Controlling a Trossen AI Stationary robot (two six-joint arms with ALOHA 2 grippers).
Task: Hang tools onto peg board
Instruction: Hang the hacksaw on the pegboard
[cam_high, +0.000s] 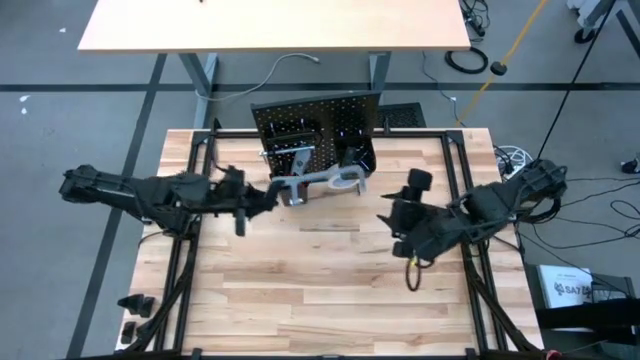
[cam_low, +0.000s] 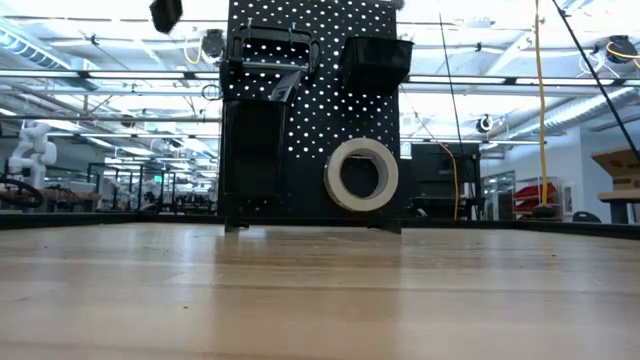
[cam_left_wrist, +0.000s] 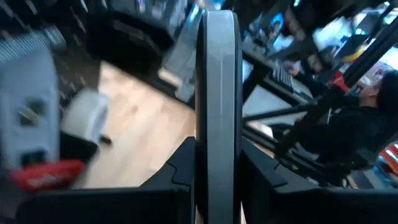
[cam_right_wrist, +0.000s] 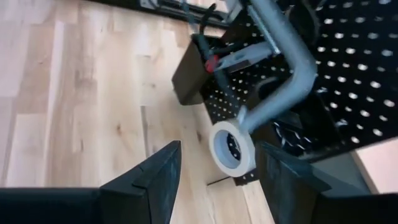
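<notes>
Closest to the left wrist lens: grips grey hacksaw edge-on, upright between the 2 dark fingers (cam_left_wrist: 168, 180) of left gripper (cam_left_wrist: 216, 152), shut on its handle. Beyond, blurred, shows white tape roll (cam_left_wrist: 84, 115) over the wooden table (cam_left_wrist: 137, 106).

From above: finds peg board (cam_high: 315, 130) standing at the middle of the table's far edge. Reaches in from the table's left edge with left gripper, just in front of the board's left end, with the hacksaw stretching across above the tape roll at the foot of the board. Puts right gripper (cam_high: 390, 215) nearer the table's right edge, clear of the board, pointing toward it.

From table height: faces the board upright at the far edge, with 2 black bins (cam_low: 375, 60) on its front and the tape roll low on its right half. Cannot tell whether hung on a hook or leaning.

From the right wrist: spreads right gripper's 2 fingers (cam_right_wrist: 155, 177) well apart, with nothing between them. Looks past them at the tape roll against the board's bottom edge, the hacksaw's bent grey end passing in front of its rim. Shows red-handled screwdriver (cam_right_wrist: 239, 57) sticking out of 1 bin beside the hacksaw.
</notes>
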